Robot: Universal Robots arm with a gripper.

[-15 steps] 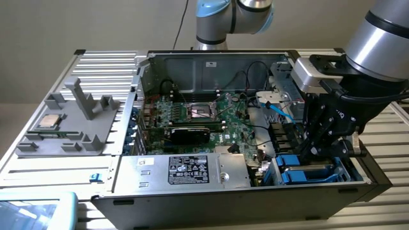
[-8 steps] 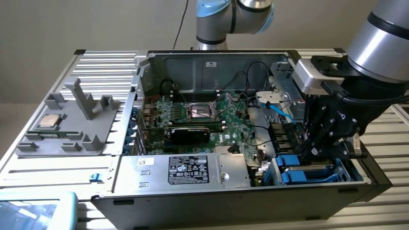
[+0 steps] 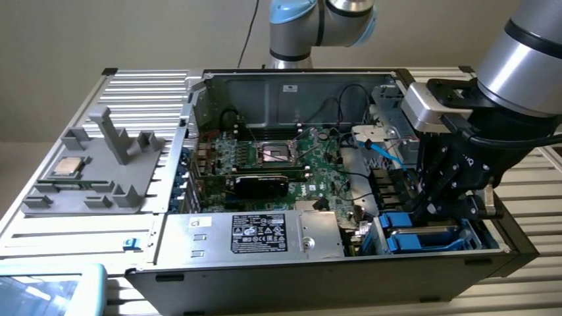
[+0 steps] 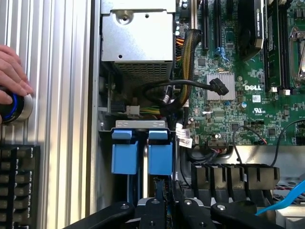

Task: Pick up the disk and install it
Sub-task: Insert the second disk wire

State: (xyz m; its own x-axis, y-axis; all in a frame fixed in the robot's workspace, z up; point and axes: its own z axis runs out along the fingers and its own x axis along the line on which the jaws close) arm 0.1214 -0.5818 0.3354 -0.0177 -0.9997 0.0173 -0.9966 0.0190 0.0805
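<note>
Bright blue plastic catches the eye first: the disk (image 3: 420,238) shows as a blue-framed carrier down in the drive bay, at the near corner of the open computer case (image 3: 263,283) on the exterior view's right. From the wrist camera its blue carrier (image 4: 159,152) stands edge-on in the bay, with a second blue carrier (image 4: 125,152) just beside it, both under a grey metal bracket (image 4: 140,124). The drive's silver face and label are hidden from here.

The claw (image 3: 452,204) is right down over that bay, black linkages reaching into the case directly above the blue frames. Its jaws are nearly closed, drawn in narrow at the blue carrier; whether they actually grip the disk, I can't tell.

Inside the case, the green motherboard (image 4: 238,109) lies beside the bay and the power supply (image 3: 255,234) lines the near wall. On the ribbed desk (image 4: 57,95) a person's hand (image 4: 12,71) rests at a round button (image 4: 14,107).
</note>
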